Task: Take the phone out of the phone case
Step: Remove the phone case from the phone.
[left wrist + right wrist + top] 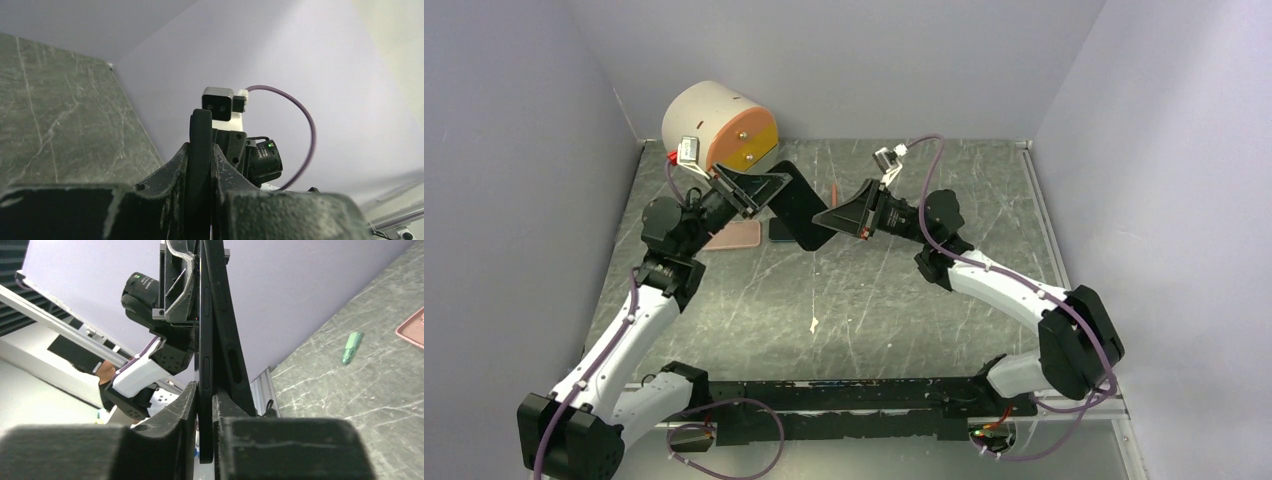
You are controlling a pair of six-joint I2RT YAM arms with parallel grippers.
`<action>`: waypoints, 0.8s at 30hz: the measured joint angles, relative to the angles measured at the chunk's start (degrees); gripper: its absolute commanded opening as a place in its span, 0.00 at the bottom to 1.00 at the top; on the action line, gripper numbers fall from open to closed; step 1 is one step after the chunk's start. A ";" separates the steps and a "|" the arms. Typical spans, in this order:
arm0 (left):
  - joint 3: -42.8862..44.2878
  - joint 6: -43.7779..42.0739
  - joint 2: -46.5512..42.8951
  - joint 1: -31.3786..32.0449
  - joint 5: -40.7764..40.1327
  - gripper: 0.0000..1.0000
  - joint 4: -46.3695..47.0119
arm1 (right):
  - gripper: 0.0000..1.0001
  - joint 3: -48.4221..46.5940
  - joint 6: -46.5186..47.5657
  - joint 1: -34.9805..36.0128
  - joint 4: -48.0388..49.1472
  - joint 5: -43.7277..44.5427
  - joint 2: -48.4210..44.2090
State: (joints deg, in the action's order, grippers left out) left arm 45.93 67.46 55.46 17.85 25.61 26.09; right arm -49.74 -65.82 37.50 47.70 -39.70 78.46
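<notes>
Just in front of the white drum (719,125), lifted off the table (874,300), the phone (203,340) hangs between the two arms, mostly inside its phone case (232,355). The left tool (776,186), the nearer one to the drum, is clenched on one end of the dark slab. The right tool (205,410), on the side away from the drum, is pinched on the other end.

From the right wrist the slab appears to split at that end. A thin layer with side buttons sits between the fingers, and a layer with an oval cutout flares outside them. I judge the first to be the phone and the second the case.

So the peel seems begun at one end only. The end toward the drum is yet to be freed, and the two parts pulled apart. A pink slab (734,236) lies on the table below the drum.
</notes>
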 measured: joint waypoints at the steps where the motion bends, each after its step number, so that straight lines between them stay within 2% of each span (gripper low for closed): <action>1: -0.02 0.11 -0.04 -0.02 0.13 0.03 0.46 | 0.04 -0.09 -0.98 -0.07 0.70 -0.28 0.44; 3: -0.02 0.02 -0.26 -0.02 0.28 0.10 0.87 | 0.00 -0.13 -2.80 -0.20 1.90 -0.98 0.85; 9: -0.07 -2.84 -3.45 0.20 -1.95 0.54 -2.45 | 0.00 -0.96 -4.59 -0.35 3.32 -2.89 1.07; 13: -0.07 -5.27 -5.64 0.13 -4.72 0.70 -6.38 | 0.00 -2.05 -4.52 -0.55 3.50 -3.91 1.07; 17: -0.24 -6.62 -7.04 -0.11 -6.47 0.75 -9.64 | 0.00 -2.08 -4.57 -1.55 3.56 -4.09 1.05; 24: -0.96 -8.55 -9.29 -0.52 -7.34 0.74 -13.49 | 0.00 -2.08 -4.61 -5.53 1.25 -1.70 -0.85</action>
State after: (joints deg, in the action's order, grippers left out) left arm 44.97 58.92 46.17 17.32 18.26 12.60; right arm -51.81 -70.43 31.97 48.95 -41.41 77.60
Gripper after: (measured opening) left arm 0.750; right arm 0.084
